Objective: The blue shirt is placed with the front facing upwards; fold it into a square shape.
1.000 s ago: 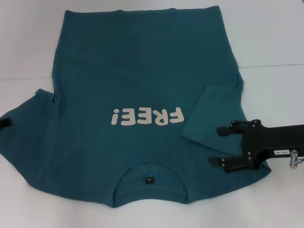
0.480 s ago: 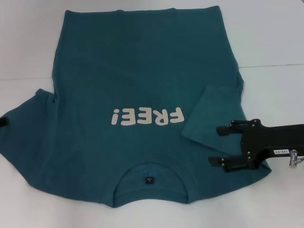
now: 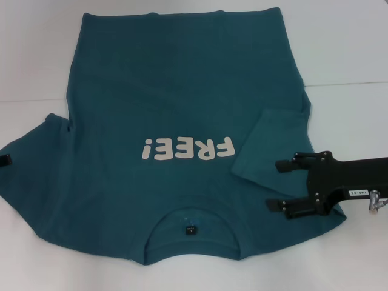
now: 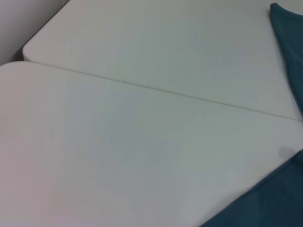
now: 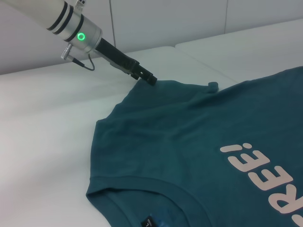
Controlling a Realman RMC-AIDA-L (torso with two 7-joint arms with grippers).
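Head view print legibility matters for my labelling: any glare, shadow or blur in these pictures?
Head view: even light, no glare; the FREE! print on the blue shirt reads crisp, upside down. Right wrist view: the left gripper casts hardly any shadow. Left wrist view: soft, featureless white table.

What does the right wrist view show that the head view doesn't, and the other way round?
Only the right wrist view shows the left arm's barrel with its green ring light and more than the tip of the left gripper at the blue shirt's sleeve edge. Only the head view shows the right gripper, fingers open over the folded-in right sleeve, and the whole shirt down to its hem. Both show the white table, the collar with its neck label, and the cream print.
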